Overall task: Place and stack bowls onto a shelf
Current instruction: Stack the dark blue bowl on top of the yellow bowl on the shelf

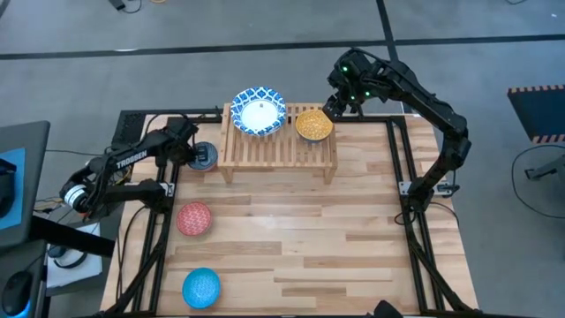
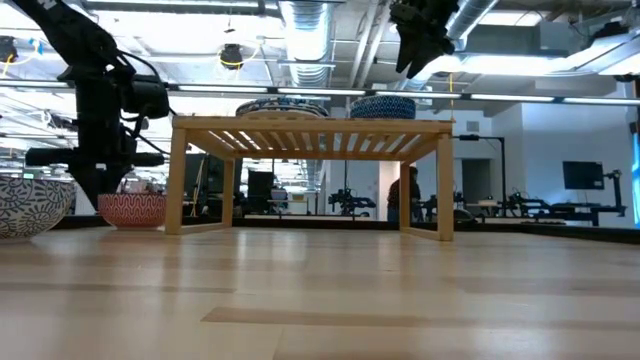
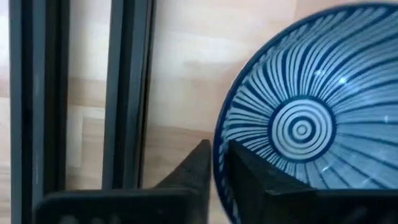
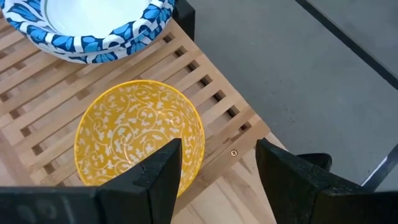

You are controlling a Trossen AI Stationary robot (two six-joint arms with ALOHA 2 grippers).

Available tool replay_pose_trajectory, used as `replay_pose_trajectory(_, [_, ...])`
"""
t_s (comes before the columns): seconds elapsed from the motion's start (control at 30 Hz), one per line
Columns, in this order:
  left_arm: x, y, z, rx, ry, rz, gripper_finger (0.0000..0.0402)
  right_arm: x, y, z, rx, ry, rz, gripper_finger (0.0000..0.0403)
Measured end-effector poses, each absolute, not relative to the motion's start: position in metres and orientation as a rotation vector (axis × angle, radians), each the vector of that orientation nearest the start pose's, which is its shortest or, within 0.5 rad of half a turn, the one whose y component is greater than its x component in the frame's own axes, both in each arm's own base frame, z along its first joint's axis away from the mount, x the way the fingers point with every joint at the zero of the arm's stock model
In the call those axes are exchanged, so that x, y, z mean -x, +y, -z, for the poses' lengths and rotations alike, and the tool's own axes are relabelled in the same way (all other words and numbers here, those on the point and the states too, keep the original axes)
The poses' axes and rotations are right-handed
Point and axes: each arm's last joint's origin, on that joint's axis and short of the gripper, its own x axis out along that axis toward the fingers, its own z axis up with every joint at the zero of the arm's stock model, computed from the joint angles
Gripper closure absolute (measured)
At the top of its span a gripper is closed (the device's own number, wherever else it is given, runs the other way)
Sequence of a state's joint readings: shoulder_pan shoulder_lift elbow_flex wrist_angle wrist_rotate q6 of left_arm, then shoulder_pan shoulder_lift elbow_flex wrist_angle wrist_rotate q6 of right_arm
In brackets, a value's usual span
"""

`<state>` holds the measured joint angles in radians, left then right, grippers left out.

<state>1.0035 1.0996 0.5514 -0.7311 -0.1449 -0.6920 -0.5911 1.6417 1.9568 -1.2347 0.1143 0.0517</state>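
Observation:
The light-wood shelf (image 1: 278, 146) stands at the table's far side. On its slatted top rest a stack of white bowls with blue-patterned rims (image 1: 259, 111) and, to their right, the yellow bowl (image 1: 313, 124). My right gripper (image 4: 217, 168) hangs open above the yellow bowl's (image 4: 137, 134) right rim and touches nothing; the low view shows this gripper (image 2: 420, 45) well above the shelf. The grey-blue striped bowl (image 3: 301, 124) sits left of the shelf, with my left gripper (image 1: 196, 155) shut on it. The red bowl (image 1: 194, 218) and the bright blue bowl (image 1: 201, 287) rest on the table. My left gripper pinches the grey-blue bowl's rim (image 3: 219, 163), on the side away from the shelf. One finger (image 3: 249, 180) is inside the bowl and one finger (image 3: 193, 168) is outside. The fingers come from above, pointing down. The bowl's foot is on the table.
Black frame rails (image 1: 163, 221) run along the table's left side, close to the left arm, and rails (image 1: 408, 168) run along the right side. Open plank tabletop (image 1: 309, 247) lies between the shelf and the near edge. The shelf's right end (image 4: 239, 134) holds the yellow bowl.

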Motion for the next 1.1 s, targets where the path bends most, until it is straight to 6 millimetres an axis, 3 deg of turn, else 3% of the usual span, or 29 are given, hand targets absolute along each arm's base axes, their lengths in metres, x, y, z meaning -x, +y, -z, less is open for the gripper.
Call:
replay_pose_trajectory(0.07, [-0.087, 0.145, -0.171, 1.087, 0.841, -1.413, 0.039, -0.257, -0.176, -0.423, -0.27, 0.894, 0.679, 0.0171])
replay_pose_trajectory(0.2, [-0.087, 0.145, -0.174, 1.102, 0.844, -1.412, 0.0391, -0.257, -0.176, -0.423, -0.274, 0.893, 0.681, 0.0171])
replay_pose_trajectory(0.33, [-0.085, 0.135, -0.193, 1.138, 0.871, -1.408, 0.0397, -0.259, -0.173, -0.423, -0.291, 0.894, 0.68, 0.0172])
replay_pose_trajectory(0.53, [-0.076, 0.121, -0.24, 1.046, 0.768, -1.476, 0.0397, -0.264, -0.165, -0.423, -0.299, 0.884, 0.662, 0.0182])
replay_pose_trajectory(0.77, [-0.066, 0.098, -0.295, 0.945, 0.572, -1.402, 0.0398, -0.279, -0.152, -0.428, -0.335, 0.787, 0.631, 0.0184])
replay_pose_trajectory(0.93, [-0.065, 0.082, -0.339, 0.675, 0.453, -1.232, 0.0399, -0.295, -0.137, -0.435, -0.381, 0.67, 0.5, 0.0184])
replay_pose_trajectory(1.1, [-0.078, 0.078, -0.373, 0.516, 0.274, -1.081, 0.0399, -0.319, -0.108, -0.452, -0.331, 0.473, 0.356, 0.0184])
